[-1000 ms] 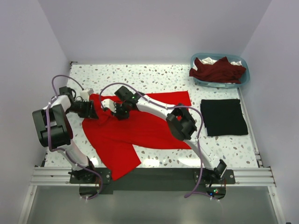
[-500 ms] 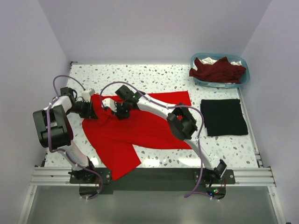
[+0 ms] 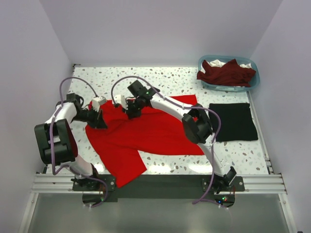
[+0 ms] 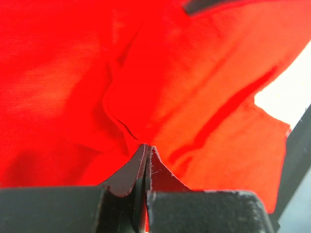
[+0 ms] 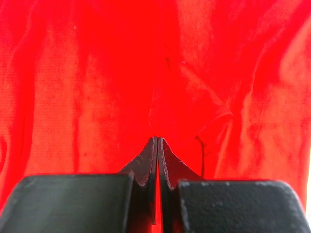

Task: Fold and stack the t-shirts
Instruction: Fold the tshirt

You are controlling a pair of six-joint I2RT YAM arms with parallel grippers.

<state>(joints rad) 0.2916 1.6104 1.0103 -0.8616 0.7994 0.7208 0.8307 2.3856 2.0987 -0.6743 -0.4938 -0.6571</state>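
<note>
The bright red t-shirt lies spread and rumpled on the speckled table, left of middle. My left gripper is shut on the shirt's left edge; in the left wrist view the jaws pinch a fold of red cloth. My right gripper is shut on the shirt's upper part; the right wrist view shows the jaws closed on red cloth. A folded black t-shirt lies flat at the right. A dark maroon t-shirt is heaped in the basket.
The light blue plastic basket stands at the back right corner, with some white cloth under the maroon shirt. Bare speckled table shows behind the red shirt. White walls close in on three sides.
Both grippers have risen a little, lifting the red shirt's top left part with them. The shirt's upper edge is about where it was.
</note>
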